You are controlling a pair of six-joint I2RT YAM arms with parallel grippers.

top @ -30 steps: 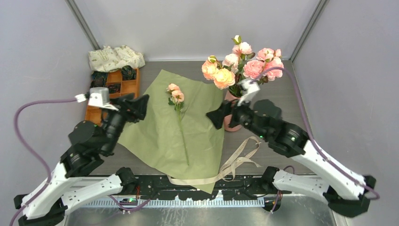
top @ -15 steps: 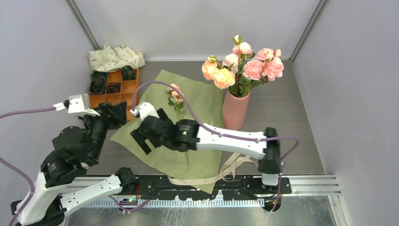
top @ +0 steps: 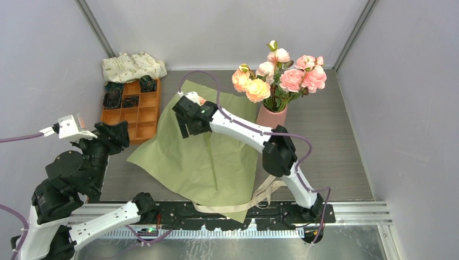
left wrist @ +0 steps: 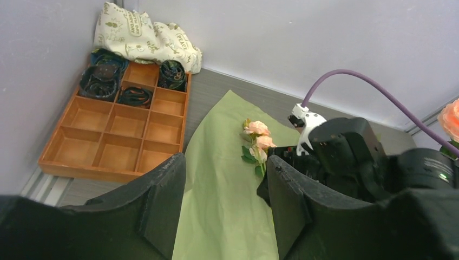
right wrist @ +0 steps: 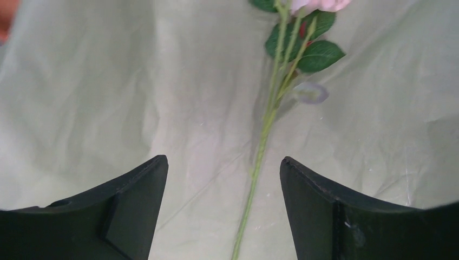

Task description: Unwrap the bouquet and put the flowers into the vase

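I'm working the last pick. The bouquet's green paper (top: 184, 162) is lying flat across the middle of the table, its ribbon (top: 273, 184) is trailing loose at the near edge, and most of the flowers (top: 281, 76) are standing in the vase (top: 270, 127), which is sitting towards the far right of the table, just beside the paper's right edge. One last stem (right wrist: 261, 151) is lying alone on the paper, blooms pointing to the far edge.

I'm reaching the right arm long and low across the table, elbow bent over the paper's right side and wrist angled down, so the right gripper (right wrist: 222, 165) is hanging directly over that stem. Its jaws are standing apart, one on each side of the stem below the leaves, and gripping nothing.

As I judge it, the next move is asking me to lower until the fingers are straddling the thin stem against the paper, then pinch without catching the sheet, lift, and carry it right to the vase mouth.

I'm keeping the left arm folded back by the table's left edge, near the orange tray (top: 142, 116). The left gripper (left wrist: 226, 162) is raised, jaws apart and empty.
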